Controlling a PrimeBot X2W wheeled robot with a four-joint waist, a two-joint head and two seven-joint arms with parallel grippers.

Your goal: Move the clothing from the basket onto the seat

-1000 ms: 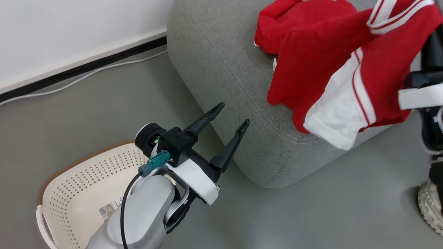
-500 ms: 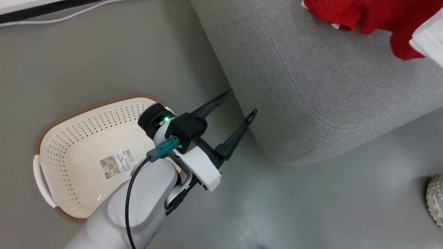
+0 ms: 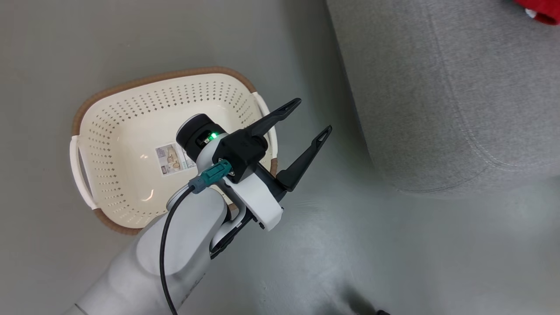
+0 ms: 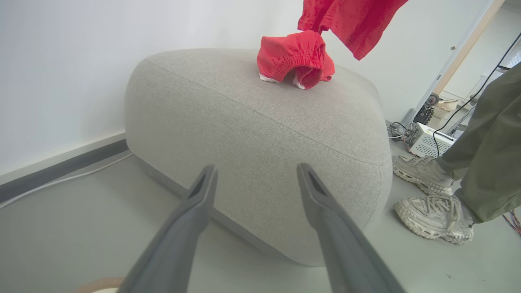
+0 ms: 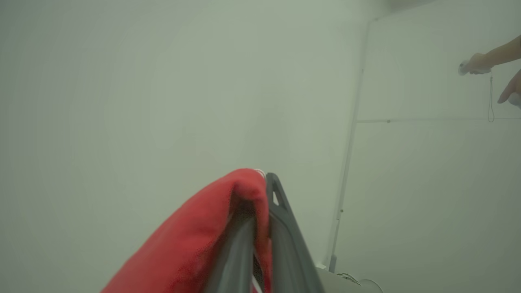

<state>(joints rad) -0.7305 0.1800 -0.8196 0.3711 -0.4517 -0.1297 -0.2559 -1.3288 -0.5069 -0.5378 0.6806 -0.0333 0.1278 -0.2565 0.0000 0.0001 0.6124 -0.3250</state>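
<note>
Basket [image 3: 109, 100] on floor, nothing red inside, so left gripper [image 3: 313, 116] idles above its rim, spread wide, holding nothing; seat [image 3: 437, 96] to the right, one clothing piece [image 4: 295, 59] lying on top; right gripper [image 5: 262, 195] clamped tight on another red garment [image 5: 195, 244], raised high, likely to drop there

The basket [image 3: 131, 100] was cream, dotted with rows of small holes, with a brown rim and white handles. The seat [image 4: 252, 122] was plain grey with a fine weave. The clothing [image 4: 295, 57] was bright red with white trim, and the left gripper [image 3: 311, 116] black.
</note>
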